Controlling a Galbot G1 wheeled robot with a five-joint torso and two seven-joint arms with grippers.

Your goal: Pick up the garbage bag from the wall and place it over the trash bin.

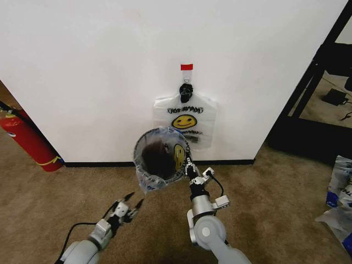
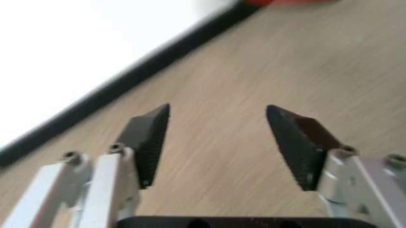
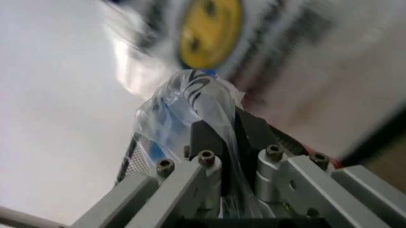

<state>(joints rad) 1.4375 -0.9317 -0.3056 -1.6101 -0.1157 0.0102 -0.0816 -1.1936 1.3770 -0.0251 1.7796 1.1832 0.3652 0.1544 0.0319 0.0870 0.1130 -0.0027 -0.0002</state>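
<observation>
Nearest, the left gripper [image 1: 127, 204] hangs low over the carpet [image 1: 264, 209], fingers [image 2: 149, 137] spread wide with nothing between them. Right of it, the right gripper [image 1: 190, 168] is pinched on the garbage bag [image 1: 155, 181], which drapes over the trash bin [image 1: 159, 159] by the wall [image 1: 110, 66]. More smiley bags [image 1: 186, 118] hang from the hook [image 1: 186, 91] beyond.

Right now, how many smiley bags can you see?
2: one stack hanging on the wall hook, maybe several bags; one garbage bag draped over the trash bin, pinched by the right end effector.
</observation>
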